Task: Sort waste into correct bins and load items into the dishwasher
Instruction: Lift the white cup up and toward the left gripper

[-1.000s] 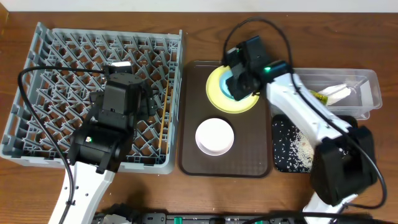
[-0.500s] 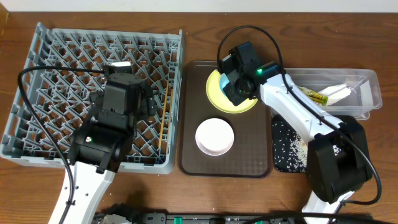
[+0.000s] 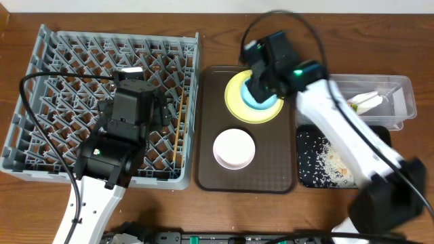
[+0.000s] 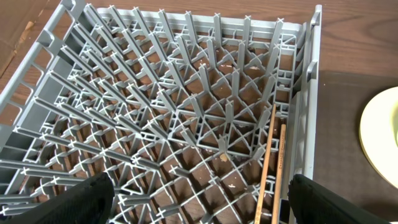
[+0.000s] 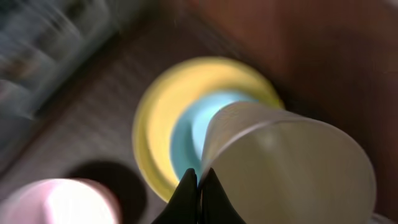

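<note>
White bowl (image 3: pixel 234 149) sits at front of brown tray (image 3: pixel 271 169). Next to it, chopsticks (image 4: pixel 268 162) lie in rack (image 3: pixel 61 61) by its R wall, w/ L gripper (image 4: pixel 200 183) above the rack, fingers wide, empty. Farther back, blue bowl (image 5: pixel 186 140) on yellow plate (image 5: pixel 155 106); R gripper (image 5: pixel 198 186) pinched tight on cup (image 5: pixel 292 155) rim above them.

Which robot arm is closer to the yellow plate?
The right. Its gripper hangs right above the yellow plate, pinching a white cup. The left gripper is off to the side, open over the grey rack.
</note>
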